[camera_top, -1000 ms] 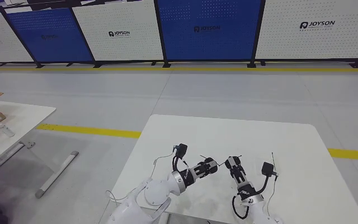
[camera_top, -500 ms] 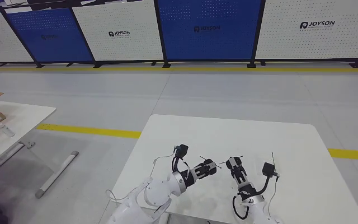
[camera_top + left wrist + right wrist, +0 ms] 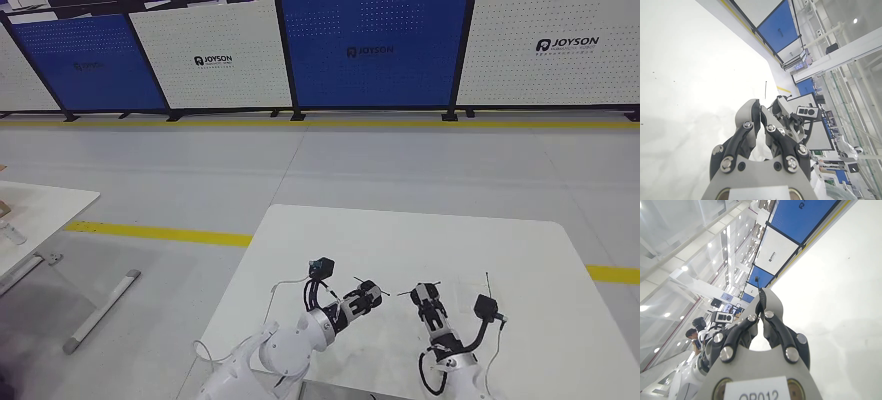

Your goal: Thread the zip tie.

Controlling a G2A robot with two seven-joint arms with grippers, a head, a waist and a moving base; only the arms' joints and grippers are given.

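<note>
Top view | left pincer [image 3: 372,291] and right pincer [image 3: 423,290] hang near each other over the middle of the worktop [image 3: 400,230], probably so tail can meet head | right pincer clamped on the zip tie [image 3: 757,278], its head sticking out clear | left pincer pressed closed; on what, too small to tell | spare tie [image 3: 765,90] lies toward the right edge.

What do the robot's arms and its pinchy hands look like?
The left arm and right arm are white with black wrist sections, each carrying a small black camera box and a thin looping cable. The left end effector and right end effector match: curved pale grey fingers, black ribbed pads, black link bars, shiny round bolts and a white label on the grey base.
</note>
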